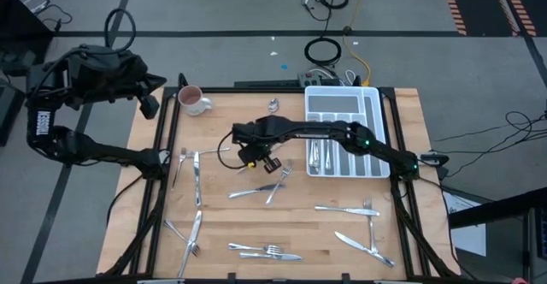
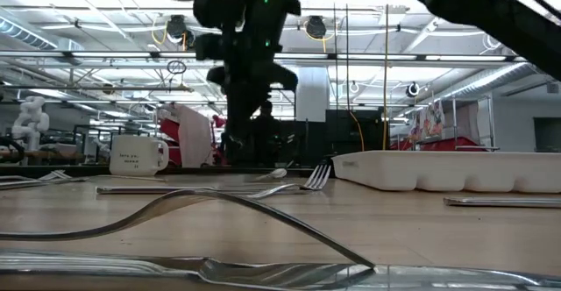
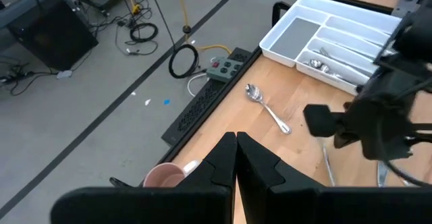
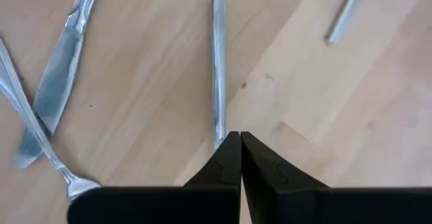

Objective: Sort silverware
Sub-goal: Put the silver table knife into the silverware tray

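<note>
Tabletop (image 4: 324, 102): utensil handle (image 4: 219, 62) at shut right hand (image 4: 234, 158) tips.

Little can be read. The white ceramic mug with a pink inside (image 2: 138, 154), standing on the wooden bench (image 2: 421, 216), carries two short lines of dark print on its side in the low view, too small to make out. The dark housing of the left arm (image 1: 40, 121) bears a strip of white lettering running along it in the high view, also illegible. Red bins and racks stand in the room beyond the bench (image 2: 431, 120), any wording on them unreadable.
</note>
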Robot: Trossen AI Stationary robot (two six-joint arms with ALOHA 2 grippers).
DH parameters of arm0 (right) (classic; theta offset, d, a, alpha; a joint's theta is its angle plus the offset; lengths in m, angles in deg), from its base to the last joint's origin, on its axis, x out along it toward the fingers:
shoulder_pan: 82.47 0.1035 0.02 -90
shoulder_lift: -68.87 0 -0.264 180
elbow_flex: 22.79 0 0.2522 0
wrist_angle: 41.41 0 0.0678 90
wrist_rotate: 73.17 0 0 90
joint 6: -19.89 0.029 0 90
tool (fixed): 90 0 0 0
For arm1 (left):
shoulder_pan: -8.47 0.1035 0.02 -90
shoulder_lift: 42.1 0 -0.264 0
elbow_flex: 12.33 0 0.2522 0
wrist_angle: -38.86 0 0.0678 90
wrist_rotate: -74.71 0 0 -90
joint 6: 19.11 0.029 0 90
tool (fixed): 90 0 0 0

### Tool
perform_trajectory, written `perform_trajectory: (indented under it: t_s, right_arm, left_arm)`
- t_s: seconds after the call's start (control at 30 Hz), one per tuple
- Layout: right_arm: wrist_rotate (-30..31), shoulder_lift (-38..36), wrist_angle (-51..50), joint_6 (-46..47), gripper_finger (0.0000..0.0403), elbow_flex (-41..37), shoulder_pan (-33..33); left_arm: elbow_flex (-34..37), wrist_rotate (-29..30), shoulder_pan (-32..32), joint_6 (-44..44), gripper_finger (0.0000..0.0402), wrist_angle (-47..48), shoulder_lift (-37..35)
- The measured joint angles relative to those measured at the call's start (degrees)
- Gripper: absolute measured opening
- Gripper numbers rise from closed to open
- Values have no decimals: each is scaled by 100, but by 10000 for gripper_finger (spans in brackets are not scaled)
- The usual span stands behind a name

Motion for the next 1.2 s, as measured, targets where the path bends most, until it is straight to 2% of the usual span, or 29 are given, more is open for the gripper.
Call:
perform_trajectory:
  t_s: [0.23,0.43,0.53,0.63,0.77,0.9,1.03,1.2]
  right_arm:
    - [131,-657,-675,290,2,25,11]
    - [-28,-423,-530,198,7,3,-160]
    - [-564,-182,-352,290,35,19,-221]
    - [-743,222,-213,239,79,8,-227]
    - [-705,599,198,-75,147,6,-190]
    - [-187,828,411,-295,197,15,-131]
    - [-193,833,466,-726,209,21,-112]
    - [-297,842,646,-1027,183,19,-223]
  left_arm:
    - [0,5,-1,0,13,-2,-1]
    - [0,22,-1,-22,13,0,-1]
    - [0,27,0,-24,13,-1,-19]
    - [0,28,0,-28,13,0,-34]
    - [0,94,0,-31,13,-1,-52]
    - [0,176,0,-85,13,-1,-83]
    - [0,193,0,-173,13,0,-117]
    - [0,211,-2,-177,13,0,-145]
